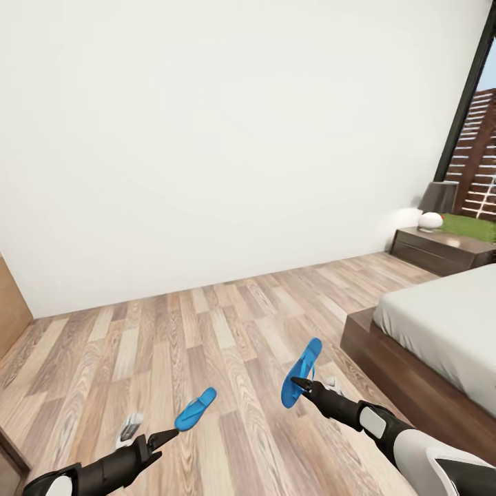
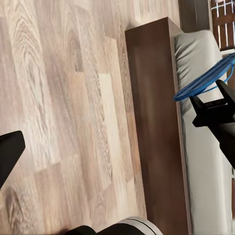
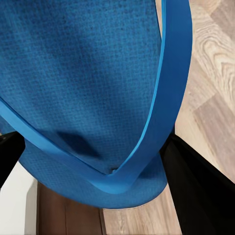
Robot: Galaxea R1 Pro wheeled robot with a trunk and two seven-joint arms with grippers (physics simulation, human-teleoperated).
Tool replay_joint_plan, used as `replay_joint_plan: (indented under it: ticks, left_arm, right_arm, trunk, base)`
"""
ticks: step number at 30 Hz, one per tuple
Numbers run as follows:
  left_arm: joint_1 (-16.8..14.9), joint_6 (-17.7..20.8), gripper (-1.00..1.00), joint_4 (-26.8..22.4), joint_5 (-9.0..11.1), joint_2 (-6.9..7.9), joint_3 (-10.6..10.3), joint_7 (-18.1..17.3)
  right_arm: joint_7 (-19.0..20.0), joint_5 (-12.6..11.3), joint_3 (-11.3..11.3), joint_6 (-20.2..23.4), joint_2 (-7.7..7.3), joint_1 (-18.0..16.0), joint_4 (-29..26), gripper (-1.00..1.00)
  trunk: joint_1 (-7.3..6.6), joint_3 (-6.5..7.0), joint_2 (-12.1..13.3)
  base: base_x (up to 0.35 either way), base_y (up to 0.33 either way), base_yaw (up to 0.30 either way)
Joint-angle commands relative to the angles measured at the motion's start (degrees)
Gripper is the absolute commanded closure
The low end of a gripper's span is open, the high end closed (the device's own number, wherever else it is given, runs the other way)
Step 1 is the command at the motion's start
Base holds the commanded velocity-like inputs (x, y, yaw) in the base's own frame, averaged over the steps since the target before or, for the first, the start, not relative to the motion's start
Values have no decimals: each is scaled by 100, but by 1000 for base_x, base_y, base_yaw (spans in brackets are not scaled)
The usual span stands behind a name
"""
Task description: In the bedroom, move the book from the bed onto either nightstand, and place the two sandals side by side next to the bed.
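Observation:
I hold one bright blue sandal in my right hand above the wood floor. My left gripper (image 1: pixel 172 433) is open and empty before the smaller-looking sandal (image 1: pixel 195 408), which lies flat on the floor. Further right, my right gripper (image 1: pixel 297 381) is shut on the other sandal (image 1: pixel 302 371), which stands nearly upright; its sole and strap (image 3: pixel 98 88) fill the right wrist view between black fingers (image 3: pixel 196 191). The left wrist view shows that gripper (image 2: pixel 209 105) with its sandal (image 2: pixel 205 81) over the bed's edge. The bed (image 1: pixel 441 324) lies at right, a nightstand (image 1: pixel 441 249) beyond it. The book is out of view.
On the nightstand stand a grey-shaded lamp (image 1: pixel 439 197) and a white round object (image 1: pixel 430 220). A dark-framed window (image 1: pixel 475 124) rises behind it. A wooden door edge (image 1: pixel 10 303) shows at far left. Open plank floor (image 1: pixel 207 331) stretches to the white wall.

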Motion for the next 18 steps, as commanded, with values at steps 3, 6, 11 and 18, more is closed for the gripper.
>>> replay_joint_plan:
  ticks: [3,6,11,18]
  left_arm:
    - [-3,32,-100,0,-4,-1,9,-19]
    - [-3,32,-100,0,-2,-1,9,-19]
    - [-3,32,-100,0,0,-1,18,-23]
    - [-3,32,-100,0,0,6,25,-27]
  right_arm:
    - [23,1,-49,56,1,-4,1,100]
    - [23,1,-47,56,1,-5,1,100]
    - [23,1,-46,56,1,-4,1,100]
    - [23,1,-46,56,1,-4,1,100]
  trunk:
    - [0,-6,-2]
    - [0,-6,-2]
    - [0,-6,-2]
    - [0,-6,-2]
  base:
    - [97,158,-163]
    - [88,187,-181]
    - [51,204,-184]
    - [11,211,-165]
